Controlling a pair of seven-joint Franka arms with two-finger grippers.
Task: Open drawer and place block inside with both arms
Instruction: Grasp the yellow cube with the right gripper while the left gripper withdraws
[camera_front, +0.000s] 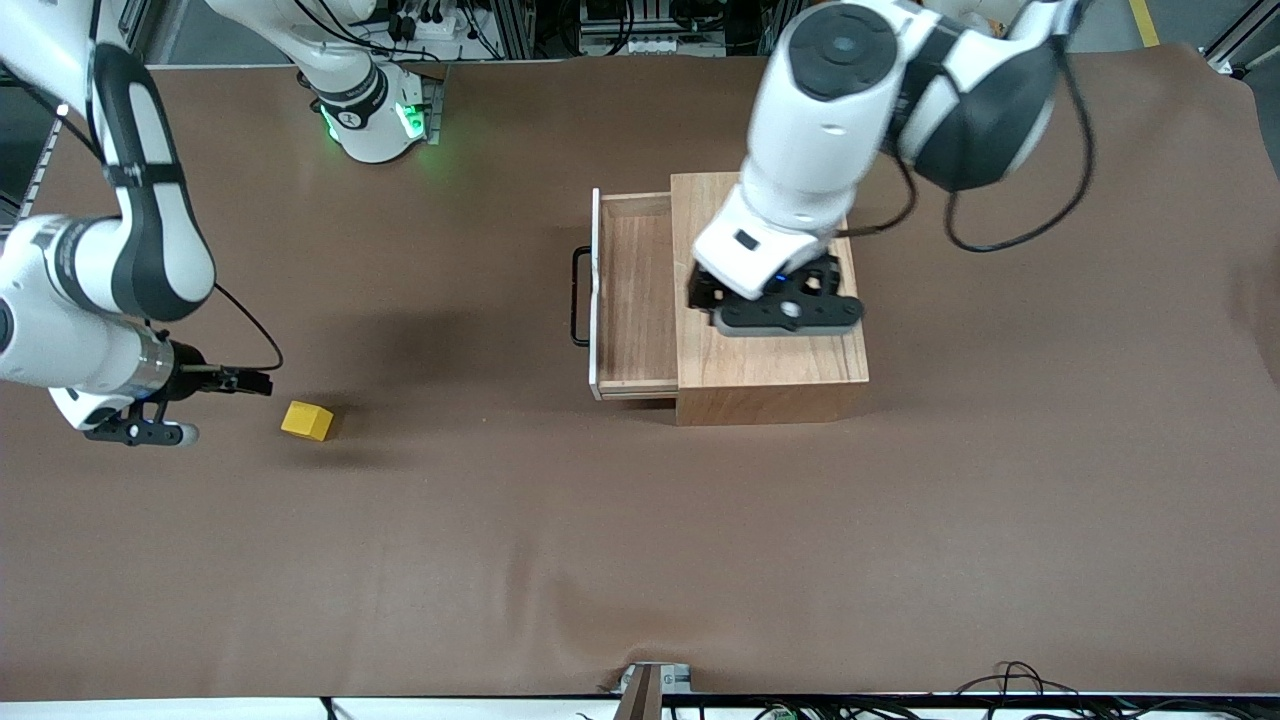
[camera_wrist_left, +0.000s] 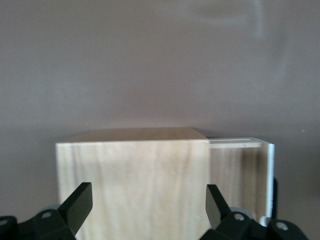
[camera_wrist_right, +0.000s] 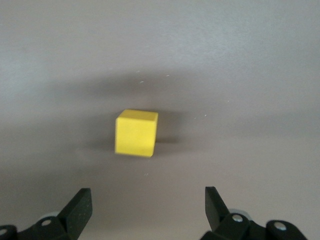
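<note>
Drawer (camera_front: 637, 300) pulled partway out of wooden box (camera_front: 770, 360) toward right arm's end, left gripper (camera_front: 775, 300) released w/ fingers wide over box top, right gripper (camera_front: 215, 385) also spread, well above table (camera_front: 640, 540), short of yellow block (camera_front: 307, 420), not touching it.

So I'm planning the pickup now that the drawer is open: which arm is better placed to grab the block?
The right. Its open right gripper is nearer the block, which shows straight ahead between its fingers. The left gripper is over the wooden box, away from the block.
</note>
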